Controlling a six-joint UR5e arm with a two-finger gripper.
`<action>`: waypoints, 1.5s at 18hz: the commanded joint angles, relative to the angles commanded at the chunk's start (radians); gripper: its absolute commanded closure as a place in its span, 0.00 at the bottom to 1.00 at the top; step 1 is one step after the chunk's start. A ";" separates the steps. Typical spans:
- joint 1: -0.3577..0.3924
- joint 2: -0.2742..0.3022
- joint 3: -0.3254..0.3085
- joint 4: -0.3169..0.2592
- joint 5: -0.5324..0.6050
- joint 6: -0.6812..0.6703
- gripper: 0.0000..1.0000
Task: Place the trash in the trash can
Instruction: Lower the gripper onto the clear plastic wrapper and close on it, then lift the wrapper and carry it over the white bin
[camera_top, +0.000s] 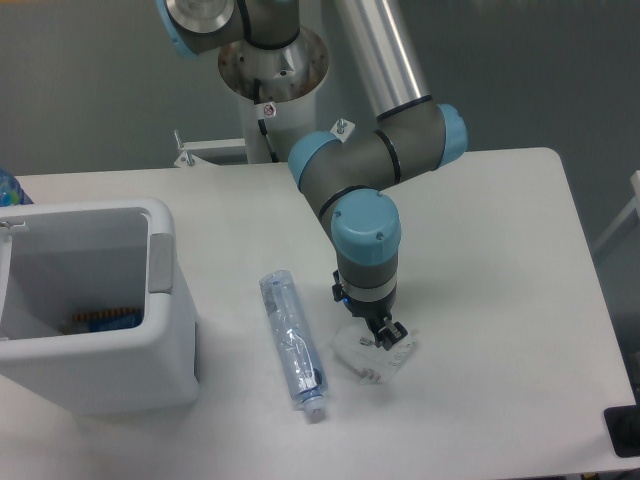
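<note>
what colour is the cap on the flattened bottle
White or pale, on the clear bluish bottle; the fixed camera, the only view, shows the cap.

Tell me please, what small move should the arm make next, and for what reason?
Probably close the tool on the small crumpled wrapper and lift it a little. The tool is down right over the wrapper on the table, though whether it already grips cannot be seen. The flattened bottle lies apart, untouched, and the trash can stands open further that way.
</note>
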 joint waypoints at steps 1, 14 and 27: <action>0.000 0.002 0.000 0.000 -0.002 -0.002 1.00; 0.074 0.159 0.112 -0.003 -0.360 -0.201 1.00; 0.055 0.406 0.138 0.000 -0.604 -0.966 1.00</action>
